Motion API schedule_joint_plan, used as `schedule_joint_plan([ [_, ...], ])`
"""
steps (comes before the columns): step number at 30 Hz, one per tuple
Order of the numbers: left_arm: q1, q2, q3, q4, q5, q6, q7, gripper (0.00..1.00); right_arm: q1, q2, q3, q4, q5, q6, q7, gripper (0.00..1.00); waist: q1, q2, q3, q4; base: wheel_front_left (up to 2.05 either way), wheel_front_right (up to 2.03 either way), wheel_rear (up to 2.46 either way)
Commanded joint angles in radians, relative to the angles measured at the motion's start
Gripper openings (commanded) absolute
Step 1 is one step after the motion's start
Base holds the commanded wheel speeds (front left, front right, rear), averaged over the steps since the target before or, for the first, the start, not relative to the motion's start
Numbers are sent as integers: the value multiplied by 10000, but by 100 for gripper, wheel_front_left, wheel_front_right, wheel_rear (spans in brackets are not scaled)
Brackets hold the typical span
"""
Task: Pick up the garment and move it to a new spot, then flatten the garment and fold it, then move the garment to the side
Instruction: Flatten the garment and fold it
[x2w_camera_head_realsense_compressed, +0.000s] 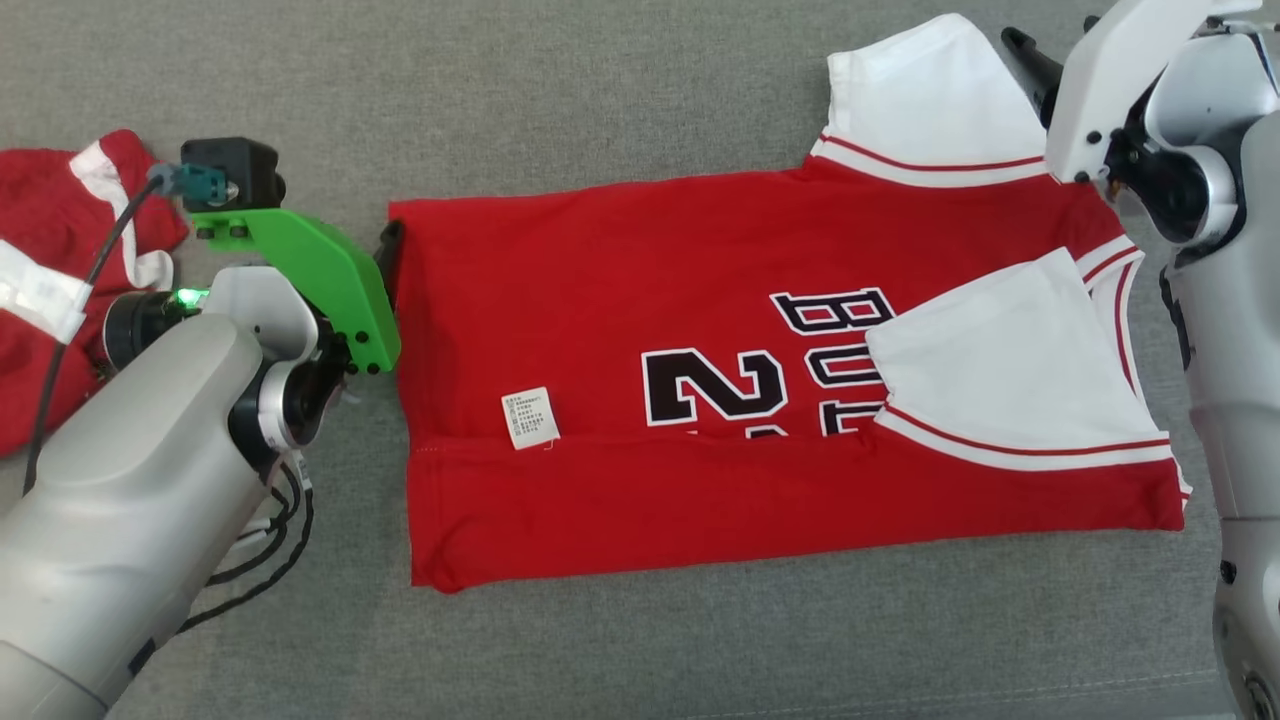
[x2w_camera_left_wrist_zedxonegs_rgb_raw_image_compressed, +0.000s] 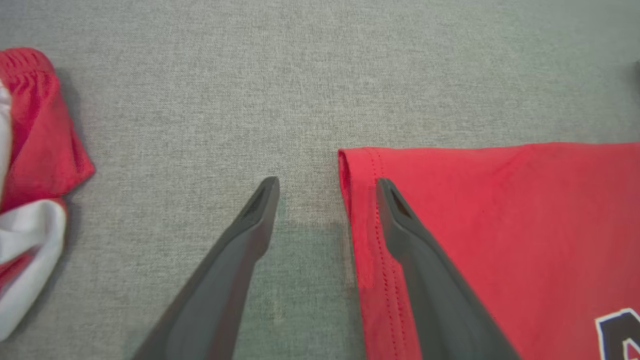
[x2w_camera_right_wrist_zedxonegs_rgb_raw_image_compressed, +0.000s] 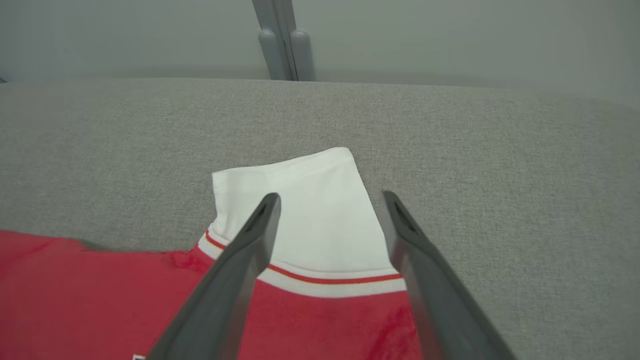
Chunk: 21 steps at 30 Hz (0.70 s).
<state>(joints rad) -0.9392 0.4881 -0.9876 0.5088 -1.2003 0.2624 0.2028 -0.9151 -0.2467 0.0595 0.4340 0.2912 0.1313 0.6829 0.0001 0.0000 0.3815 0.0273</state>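
1. Everything sits on a grey fabric surface (x2w_camera_head_realsense_compressed: 640, 100). In the right wrist view a plain grey wall (x2w_camera_right_wrist_zedxonegs_rgb_raw_image_compressed: 450, 35) and a grey post (x2w_camera_right_wrist_zedxonegs_rgb_raw_image_compressed: 282, 40) stand behind its far edge.
2. The jersey (x2w_camera_head_realsense_compressed: 600, 300) lies flat around the middle of the surface. It's turned sideways, with the hem toward the robot's left and the sleeves toward its right.
3. It's red with black and white lettering and a big "2". The long near side is folded up over the front, and a white care label (x2w_camera_head_realsense_compressed: 530, 417) shows right at that fold.
4. The near sleeve (x2w_camera_head_realsense_compressed: 1000, 370), white with red trim, is folded in and covers part of the letters. The far sleeve (x2w_camera_head_realsense_compressed: 920, 90) sticks out toward the far edge.
5. The left gripper (x2w_camera_left_wrist_zedxonegs_rgb_raw_image_compressed: 326, 185) is spread wide at the far hem corner, holding nothing. One finger is over the red cloth and the other over bare grey. Can't tell if it's touching. There's a green bracket (x2w_camera_head_realsense_compressed: 320, 270) on that wrist.
6. The right gripper (x2w_camera_right_wrist_zedxonegs_rgb_raw_image_compressed: 331, 197) is also wide open and empty. It hangs over the far sleeve, which shows between its fingers.
7. A second red-and-white garment (x2w_camera_head_realsense_compressed: 40, 200) is crumpled off to the left, well apart from the jersey.
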Motion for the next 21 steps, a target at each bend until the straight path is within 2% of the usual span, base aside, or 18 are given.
schedule_joint_plan([
  [1,-348,-90,-60,237,131,-110,75,100,-283,-61,129,210,-30,-11,-137,100,-1,0,482,-53,0,0,0],
  [8,-944,-521,-311,1205,354,-519,245,100,-1057,-262,651,1167,170,-11,-555,100,-1,0,784,-42,0,0,0],
  [14,-1136,-927,-346,1491,316,-980,128,100,-1420,-485,939,1691,389,-11,-691,100,-1,0,947,48,0,0,0],
  [20,-1226,-1158,-666,1790,440,-1216,580,100,-1723,-672,1137,2191,388,-13,-621,100,-1,0,1143,159,0,0,0],
  [21,-1222,-1184,-734,1837,450,-1254,680,45,-1771,-706,1172,2264,369,-11,-601,100,-1,0,1174,184,0,0,0],
])
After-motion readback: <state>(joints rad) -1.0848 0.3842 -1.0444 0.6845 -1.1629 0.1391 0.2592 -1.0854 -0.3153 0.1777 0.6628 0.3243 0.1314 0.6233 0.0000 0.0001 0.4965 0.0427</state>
